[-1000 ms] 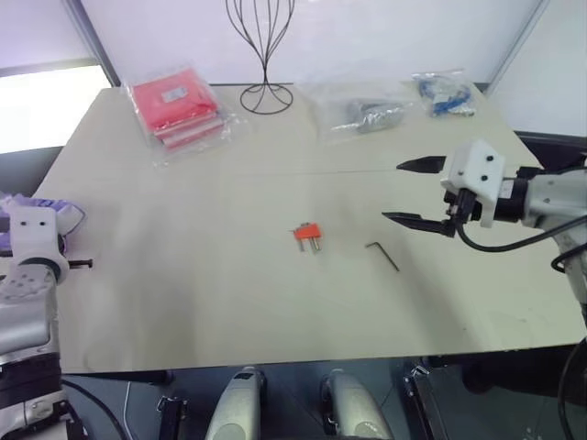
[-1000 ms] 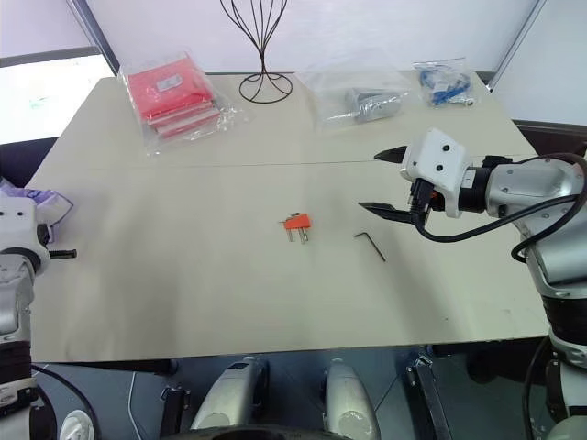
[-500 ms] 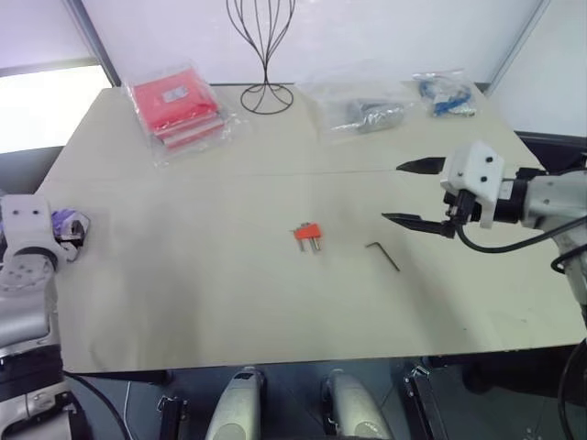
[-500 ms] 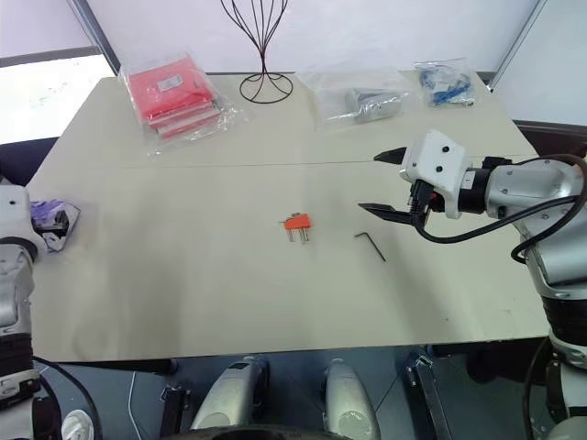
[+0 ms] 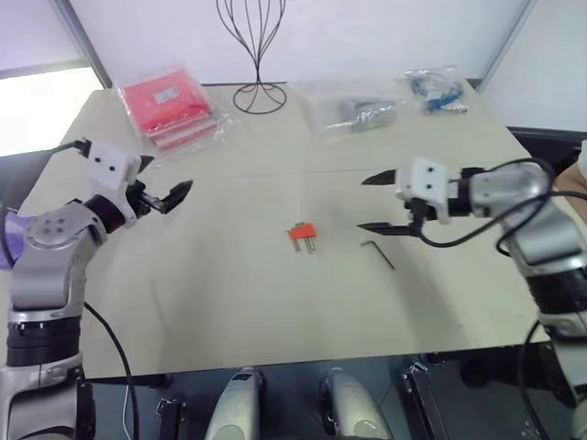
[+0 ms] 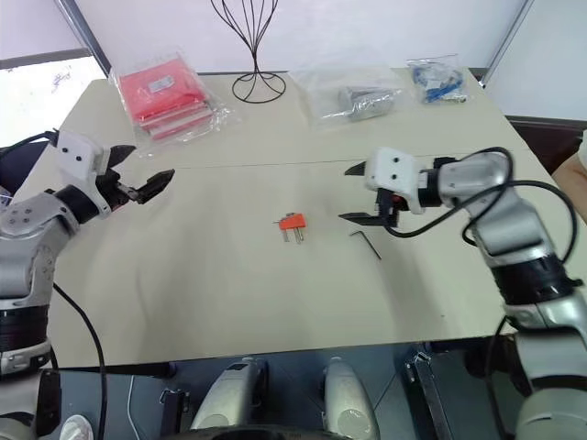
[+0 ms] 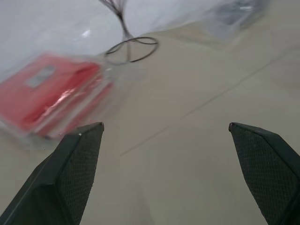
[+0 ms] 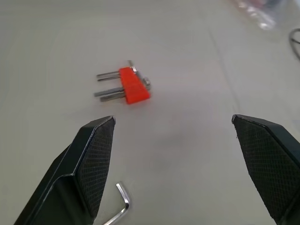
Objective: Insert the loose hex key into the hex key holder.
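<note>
On a beige table (image 5: pixel 229 302), the hex key holder (image 5: pixel 304 236), a small orange block with short silver keys protruding toward the near edge, lies flat near the middle. The loose hex key (image 5: pixel 379 253) lies flat on the table just to its right, apart from it, with its short bent leg at the far end.

The right gripper (image 5: pixel 383 203) hangs over the table beside the loose hex key, jaws spread wide and empty, pointing left toward the holder; in the right wrist view the holder (image 8: pixel 132 87) sits between and beyond its two fingers (image 8: pixel 96 164), with the key's bend (image 8: pixel 121 202) close by one of them.

The left gripper (image 6: pixel 138 176) is raised over the table's left side, well apart from both items, its jaws released and holding nothing.

Along the far edge lie red plastic-wrapped packets (image 5: pixel 170 105), a black wire stand (image 5: pixel 256 55), a clear bag of grey parts (image 5: pixel 359 108) and a bag of blue parts (image 5: pixel 434 90).
</note>
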Available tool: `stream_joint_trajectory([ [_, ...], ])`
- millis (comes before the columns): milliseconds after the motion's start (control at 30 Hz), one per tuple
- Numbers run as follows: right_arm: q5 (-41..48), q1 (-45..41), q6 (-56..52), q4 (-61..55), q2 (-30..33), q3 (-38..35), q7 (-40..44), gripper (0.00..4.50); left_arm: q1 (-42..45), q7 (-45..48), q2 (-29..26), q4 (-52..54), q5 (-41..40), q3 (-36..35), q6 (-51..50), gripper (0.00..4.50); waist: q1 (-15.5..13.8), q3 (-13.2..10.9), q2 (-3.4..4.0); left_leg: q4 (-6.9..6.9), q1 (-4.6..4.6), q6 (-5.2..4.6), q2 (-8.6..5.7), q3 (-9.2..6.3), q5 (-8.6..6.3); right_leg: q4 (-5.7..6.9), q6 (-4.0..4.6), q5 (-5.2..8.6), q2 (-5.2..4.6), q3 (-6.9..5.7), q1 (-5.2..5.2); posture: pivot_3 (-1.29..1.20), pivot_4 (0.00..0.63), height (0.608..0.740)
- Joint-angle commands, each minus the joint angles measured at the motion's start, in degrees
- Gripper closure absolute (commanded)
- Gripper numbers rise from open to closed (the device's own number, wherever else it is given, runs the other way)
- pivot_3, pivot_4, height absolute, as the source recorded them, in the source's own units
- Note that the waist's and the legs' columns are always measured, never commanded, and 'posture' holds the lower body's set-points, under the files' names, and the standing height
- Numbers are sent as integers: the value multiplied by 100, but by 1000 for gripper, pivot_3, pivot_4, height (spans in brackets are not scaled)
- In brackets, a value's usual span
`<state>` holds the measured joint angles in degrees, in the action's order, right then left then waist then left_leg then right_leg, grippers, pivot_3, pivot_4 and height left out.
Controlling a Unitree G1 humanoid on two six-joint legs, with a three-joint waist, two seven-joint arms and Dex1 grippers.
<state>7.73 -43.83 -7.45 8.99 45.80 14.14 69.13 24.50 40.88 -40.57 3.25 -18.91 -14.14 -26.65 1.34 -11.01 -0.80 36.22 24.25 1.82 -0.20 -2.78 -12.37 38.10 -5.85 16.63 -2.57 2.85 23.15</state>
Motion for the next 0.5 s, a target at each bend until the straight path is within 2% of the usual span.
stream_joint_trajectory([
  [33,-359,-636,647,1155,-469,297,293,354,222,494,-204,9,-305,23,-19,22,-9,-1,0,2,0,0,0,3,0,1,0,0,0,0,0,0,150,740],
  [267,-1027,-1888,1631,4150,-1788,634,255,354,-111,1474,-659,513,-930,254,-708,22,32,-2,0,-4,2,3,-1,24,2,1,-1,0,-4,2,6,0,150,740],
  [500,-1678,-2268,2450,5542,-2169,780,68,354,-419,1283,-751,973,-1065,95,-983,22,-1,-2,0,-4,4,9,-3,13,5,2,-1,0,-8,0,7,0,150,740],
])
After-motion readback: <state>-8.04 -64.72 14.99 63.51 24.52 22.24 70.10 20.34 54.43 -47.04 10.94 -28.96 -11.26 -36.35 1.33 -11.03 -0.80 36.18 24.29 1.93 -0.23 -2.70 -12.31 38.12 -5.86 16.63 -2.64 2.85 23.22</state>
